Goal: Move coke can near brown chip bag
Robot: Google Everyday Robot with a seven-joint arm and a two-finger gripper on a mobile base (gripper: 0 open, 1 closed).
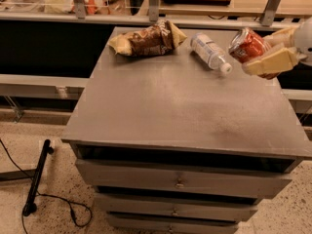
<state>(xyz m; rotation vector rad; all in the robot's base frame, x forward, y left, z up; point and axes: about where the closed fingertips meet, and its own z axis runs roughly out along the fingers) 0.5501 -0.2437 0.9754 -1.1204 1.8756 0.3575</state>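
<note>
The coke can [246, 45], red with a silver end, is held tilted in my gripper [261, 52] above the right back part of the cabinet top [185, 111]. The tan fingers [270, 62] are shut on the can from both sides. The brown chip bag [146, 39], wrinkly dark brown with tan-yellow edges, lies at the back left of the top, well to the left of the can. A clear plastic water bottle [209, 51] with a white cap lies on its side between the bag and the can.
The grey cabinet has drawers [180, 182] below its front edge. A counter with metal posts [153, 4] runs behind it. A black rod and cable [36, 179] lie on the floor at the left.
</note>
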